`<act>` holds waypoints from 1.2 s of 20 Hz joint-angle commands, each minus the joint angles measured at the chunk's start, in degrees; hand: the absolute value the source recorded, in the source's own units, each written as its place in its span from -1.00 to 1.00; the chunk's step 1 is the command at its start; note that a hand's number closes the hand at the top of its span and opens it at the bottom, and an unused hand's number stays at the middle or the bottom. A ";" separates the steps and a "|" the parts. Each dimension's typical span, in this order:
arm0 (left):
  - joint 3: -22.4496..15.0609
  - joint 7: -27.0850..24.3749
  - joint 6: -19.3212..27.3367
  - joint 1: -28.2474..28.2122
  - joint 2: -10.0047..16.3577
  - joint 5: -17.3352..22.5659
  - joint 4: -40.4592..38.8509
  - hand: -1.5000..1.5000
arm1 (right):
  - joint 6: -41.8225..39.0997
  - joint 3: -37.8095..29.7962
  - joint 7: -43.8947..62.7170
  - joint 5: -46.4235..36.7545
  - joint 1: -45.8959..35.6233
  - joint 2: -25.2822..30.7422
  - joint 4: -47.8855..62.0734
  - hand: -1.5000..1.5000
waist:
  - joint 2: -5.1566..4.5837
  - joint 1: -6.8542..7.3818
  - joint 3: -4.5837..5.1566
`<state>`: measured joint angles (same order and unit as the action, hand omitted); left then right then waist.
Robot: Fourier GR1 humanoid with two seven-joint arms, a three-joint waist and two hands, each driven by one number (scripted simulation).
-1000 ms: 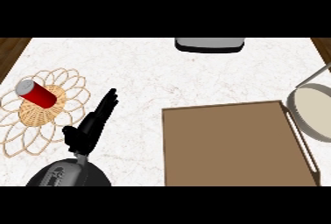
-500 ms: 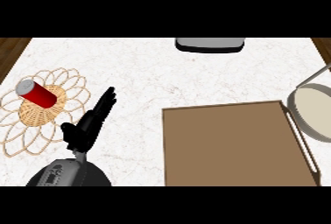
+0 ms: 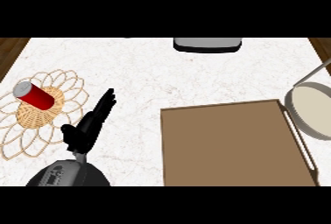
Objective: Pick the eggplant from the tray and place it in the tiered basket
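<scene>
Left hand (image 3: 86,126) is held at near left, fingers (image 3: 103,103) straight and pressed together; no eggplant is seen on the tray (image 3: 226,144), so it should be located before reaching.

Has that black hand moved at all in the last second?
No. The left hand sits open just where it was, beside the woven mat.
</scene>
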<state>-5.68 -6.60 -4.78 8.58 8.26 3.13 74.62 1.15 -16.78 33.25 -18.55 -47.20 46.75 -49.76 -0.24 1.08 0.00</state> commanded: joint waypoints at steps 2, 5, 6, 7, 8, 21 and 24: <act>0.66 1.31 -0.68 -0.13 1.16 0.07 1.11 0.00 | 0.07 -4.36 5.99 4.95 -4.03 -3.36 4.49 1.00 | 0.16 -0.18 0.00; 1.64 1.13 -1.31 -0.41 1.81 0.80 1.26 0.00 | 1.24 -7.14 10.94 7.94 -4.30 -5.16 5.40 -1.00 | 0.24 -0.59 0.01; 0.18 1.20 -0.14 -2.72 -0.04 0.35 3.03 0.00 | -1.29 -9.14 9.72 9.66 -5.80 -2.55 8.72 -1.00 | 0.12 -0.02 -0.03; 1.83 -0.81 -0.95 1.37 0.50 0.19 -2.68 0.00 | 2.26 -7.81 11.76 8.80 -6.97 -5.42 6.00 -1.00 | 0.08 -0.76 0.04; 0.52 1.58 -0.78 -3.19 0.22 0.76 3.91 0.00 | 4.33 -8.01 13.41 9.41 -3.97 -7.21 1.56 -1.00 | 0.49 -0.89 0.02; 2.20 -0.05 -0.41 -3.00 1.16 -0.36 2.69 0.00 | 23.37 -12.34 9.82 -1.05 3.80 6.61 -2.98 -1.00 | 0.51 -2.01 0.04; -0.08 -0.22 2.55 -5.51 -2.22 -2.17 3.27 0.00 | 25.13 -16.94 6.59 0.56 10.49 8.54 -6.92 -1.00 | 0.75 -3.00 -0.02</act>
<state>-4.73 -6.25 -4.13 5.19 7.77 2.19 77.52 22.49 -29.69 41.87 -18.10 -42.88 52.86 -52.88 0.31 -1.01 0.04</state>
